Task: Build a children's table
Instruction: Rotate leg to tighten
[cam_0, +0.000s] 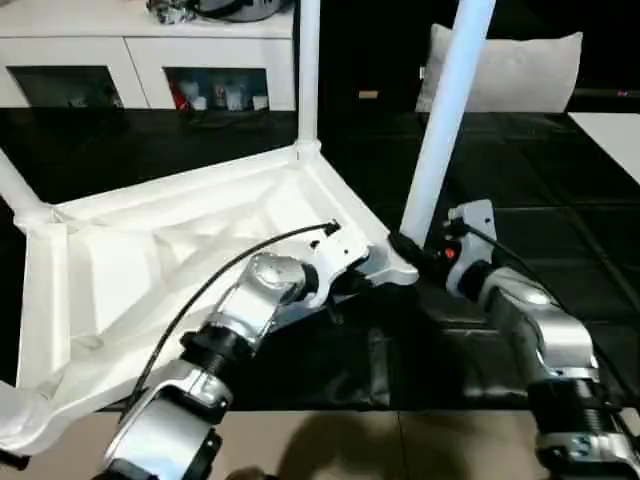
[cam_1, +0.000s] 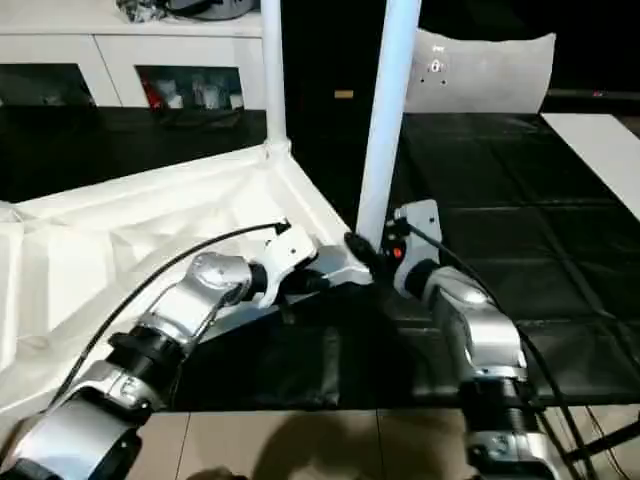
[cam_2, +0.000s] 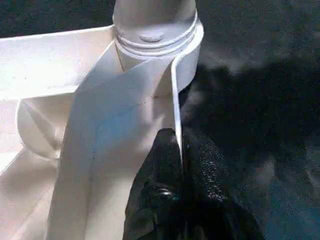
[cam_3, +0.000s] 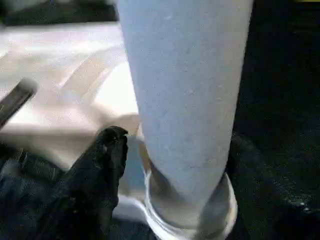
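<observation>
Lying upside down on the dark floor (cam_0: 560, 230), the white tabletop (cam_0: 130, 270) shows its ribbed underside, tipped a little so its near edge sits lowest. A leg (cam_0: 445, 120) stands in the near corner socket (cam_2: 155, 37), leaning slightly; another leg (cam_0: 308, 70) rises upright from the far corner, and a third (cam_0: 15, 185) shows at the left corner, cut off by the picture's edge.

Moulded plastic like this should be light and stiff but smooth, so the tapered legs may slip in a loose grip; low on the leg near the socket, or on the thin rim, looks the surest place to hold.

The left claw (cam_2: 180, 165) is closed on the tabletop's thin rim wall just beside the socket, one finger on each face, steadying it. The right claw (cam_3: 165, 175) sits around the base of the near leg, one black finger (cam_3: 102, 165) beside it; whether it truly clamps the leg cannot be told, since the other finger is mostly hidden behind the tube.

How deep the leg sits in its socket is hard to judge. A fourth leg cannot be made out. Beyond stand a white cabinet (cam_0: 150, 55) and a pale cushion (cam_0: 520, 65).
</observation>
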